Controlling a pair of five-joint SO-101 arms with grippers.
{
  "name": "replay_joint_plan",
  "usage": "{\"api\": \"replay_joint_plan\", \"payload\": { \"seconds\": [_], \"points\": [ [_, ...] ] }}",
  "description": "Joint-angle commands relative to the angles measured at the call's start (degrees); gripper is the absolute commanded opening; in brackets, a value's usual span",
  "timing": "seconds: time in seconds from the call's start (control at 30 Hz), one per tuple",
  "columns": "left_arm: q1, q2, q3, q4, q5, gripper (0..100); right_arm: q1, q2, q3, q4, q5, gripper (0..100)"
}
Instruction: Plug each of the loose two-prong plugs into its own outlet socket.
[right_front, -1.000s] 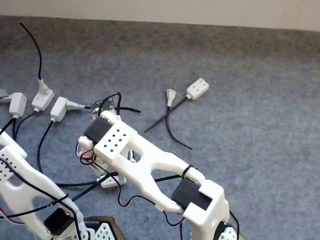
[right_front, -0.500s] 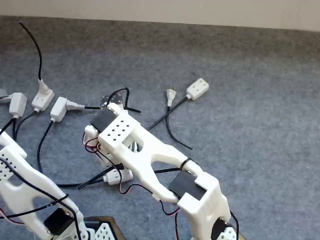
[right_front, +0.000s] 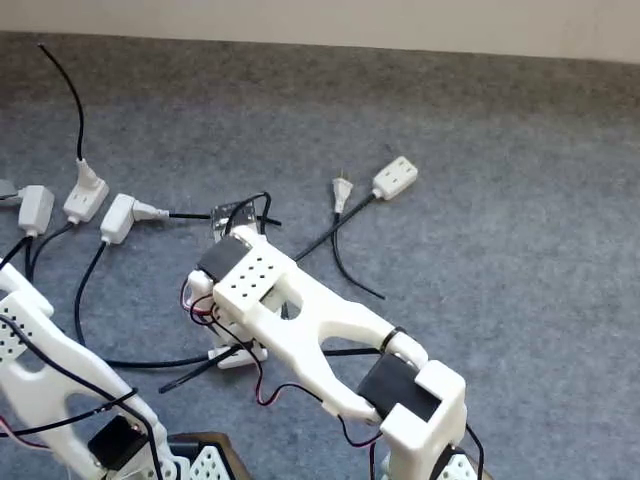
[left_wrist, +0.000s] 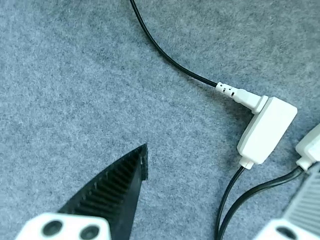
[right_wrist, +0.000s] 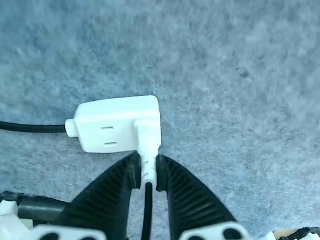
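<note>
Your right gripper (right_wrist: 146, 172) is clamped on the plug (right_wrist: 148, 127) at its neck; press straight into the socket (right_wrist: 100, 131), no twisting, while your left gripper (left_wrist: 220, 195) gapes empty.

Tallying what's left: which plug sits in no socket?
The loose plug beside the lone white socket block, its prongs bare; the gripped plug in the right gripper is seated in a socket.

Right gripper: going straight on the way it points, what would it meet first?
The right gripper, shut on a white plug, would push it against the white outlet socket just ahead; beyond lies bare grey carpet. Depth of contact is unclear.
</note>
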Motion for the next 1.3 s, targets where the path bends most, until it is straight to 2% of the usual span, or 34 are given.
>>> {"api": "replay_joint_plan", "payload": {
  "seconds": [0.0, 0.1, 0.27, 0.33, 0.4, 0.57, 0.67, 0.73, 0.87, 1.03, 1.13, 1.27],
  "points": [
    [-0.4, -1.54, -2.59, 1.14, -0.53, 45, 0.84, 0.57, 1.19, -0.84, 4.13, 1.0],
    [-0.31, -1.54, -2.59, 2.55, -2.02, 45, 0.57, 0.48, -2.95, 1.45, 13.71, 4.6],
    [-0.31, -1.54, -2.24, 3.6, -4.66, 45, 1.27, 0.4, -17.45, 11.82, 14.42, 27.2],
    [0.22, -1.54, -2.15, 3.96, -6.15, 45, 1.71, 0.04, -26.51, 13.93, 14.77, 33.4],
    [1.54, -1.63, -1.54, 4.13, -6.42, 45, 3.3, -1.89, -34.68, 13.76, 19.52, 34.5],
    [4.0, -6.81, 8.04, 4.31, -6.42, 45, 8.48, -10.15, -51.3, 13.85, 40.44, 34.5],
    [6.55, -15.16, 20.09, 4.31, -6.95, 45, 15.52, -17.19, -51.12, 13.93, 44.84, 34.5],
    [10.15, -22.37, 29.93, 4.31, -9.67, 45, 21.41, -21.49, -45.14, 13.93, 45.01, 34.5],
    [20.62, -39.87, 52.97, 4.31, -15.12, 45, 31.87, -30.11, -22.73, 12.7, 45.27, 34.5],
    [33.8, -62.81, 79.78, 4.04, -22.68, 45, 43.91, -47.43, 10.68, -4.53, 50.37, 34.5],
    [38.9, -71.6, 92.62, 3.78, -26.73, 43, 47.87, -60.09, 32.57, -13.32, 54.07, 34.5],
    [45.41, -73.63, 103.43, -0.44, -28.22, 34, 48.4, -75.03, 58.59, -23.16, 55.3, 34.5]
  ]
}}
